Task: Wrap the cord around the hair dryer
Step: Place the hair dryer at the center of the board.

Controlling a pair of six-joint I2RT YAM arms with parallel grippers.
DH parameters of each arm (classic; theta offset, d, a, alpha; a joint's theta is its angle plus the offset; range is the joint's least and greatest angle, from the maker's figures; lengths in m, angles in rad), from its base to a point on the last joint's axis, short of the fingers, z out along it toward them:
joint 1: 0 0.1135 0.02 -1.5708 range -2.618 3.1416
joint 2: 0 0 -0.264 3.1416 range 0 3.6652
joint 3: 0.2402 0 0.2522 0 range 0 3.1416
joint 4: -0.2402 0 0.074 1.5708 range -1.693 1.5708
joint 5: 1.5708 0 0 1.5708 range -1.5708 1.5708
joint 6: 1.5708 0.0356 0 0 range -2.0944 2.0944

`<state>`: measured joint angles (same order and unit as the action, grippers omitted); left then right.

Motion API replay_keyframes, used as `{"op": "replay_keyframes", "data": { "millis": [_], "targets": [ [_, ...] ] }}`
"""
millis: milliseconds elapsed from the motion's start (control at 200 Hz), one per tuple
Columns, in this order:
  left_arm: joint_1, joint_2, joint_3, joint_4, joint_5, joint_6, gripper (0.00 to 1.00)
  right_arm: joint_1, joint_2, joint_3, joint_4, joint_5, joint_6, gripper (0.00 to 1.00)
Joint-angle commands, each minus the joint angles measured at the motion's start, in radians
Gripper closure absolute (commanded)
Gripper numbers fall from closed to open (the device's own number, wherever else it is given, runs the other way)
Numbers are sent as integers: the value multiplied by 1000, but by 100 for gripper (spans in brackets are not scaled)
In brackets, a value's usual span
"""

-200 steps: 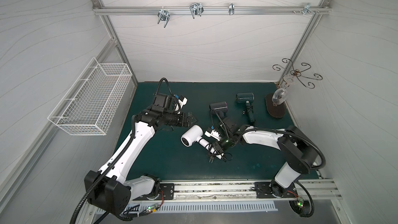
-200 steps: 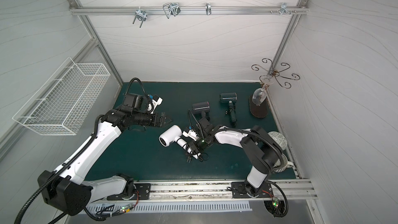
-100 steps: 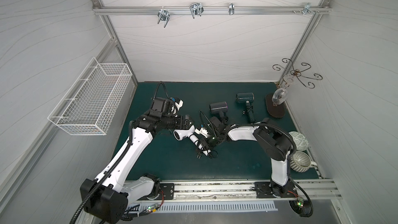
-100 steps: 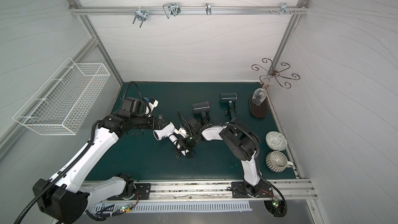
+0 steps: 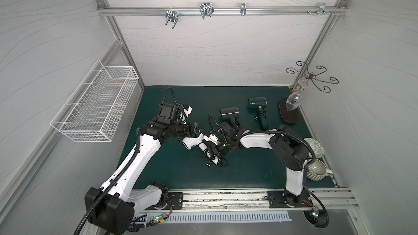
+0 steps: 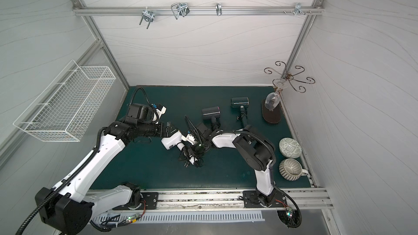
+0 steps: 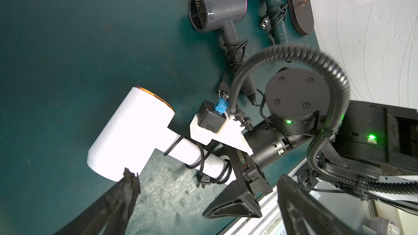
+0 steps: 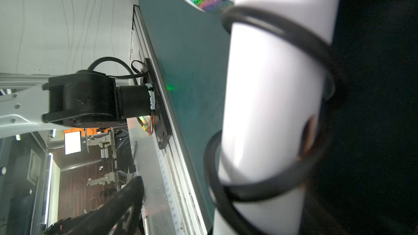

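The white hair dryer lies on the green mat, its head pointing left. The black cord is looped round its handle, and the plug rests by the handle's end. My right gripper is open astride the handle, and one finger stands well off it. My left gripper is open just behind the dryer's head, one fingertip at the head's edge.
A grey dryer and a dark teal dryer lie behind, each with its cord wound on the handle. A glass stand, a patterned bowl and a ribbed cup line the right edge. A wire basket hangs on the left wall.
The right arm carried the dryer leftward, then its jaws opened off the handle. The left gripper moved only a little as the dryer's head came to it.
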<state>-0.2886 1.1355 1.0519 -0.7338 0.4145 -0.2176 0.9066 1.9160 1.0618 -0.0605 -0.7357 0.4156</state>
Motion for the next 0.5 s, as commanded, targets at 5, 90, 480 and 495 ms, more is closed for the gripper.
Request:
{"op": "replay_keyframes", "data": {
  "millis": [5, 90, 480, 495],
  "targets": [
    [5, -6, 8, 31, -7, -6, 2, -4, -24, -25, -134, 110, -24, 1],
    [5, -4, 10, 31, -13, -6, 2, -8, -62, -19, -178, 149, -36, 1],
    [7, -11, 0, 41, -82, -2, 2, -67, -346, 11, -418, 263, -89, 1],
    [8, -14, -2, 43, -92, -1, 2, -77, -360, 14, -426, 268, -95, 1]
  ]
}}
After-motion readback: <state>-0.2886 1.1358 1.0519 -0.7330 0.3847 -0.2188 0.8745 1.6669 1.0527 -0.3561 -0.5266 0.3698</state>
